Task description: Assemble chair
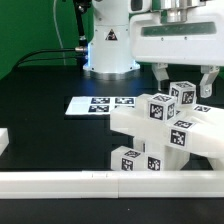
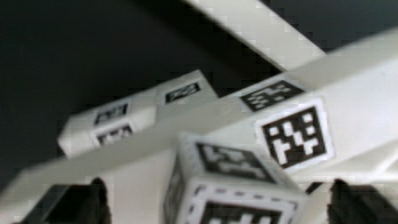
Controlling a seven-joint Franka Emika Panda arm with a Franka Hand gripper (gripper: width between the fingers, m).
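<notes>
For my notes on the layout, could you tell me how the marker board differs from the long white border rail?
The marker board lies flat and thin on the black table, bearing black-and-white tags; the border rail is plain, with no tags. The marker board sits near the robot base; the border rail runs along the near edge. Both are white.

Bright overhead light, dark table – wrist view soft, blurred close up.

end effector [image 1: 184, 80] pointing down, fingers spread wide
</notes>
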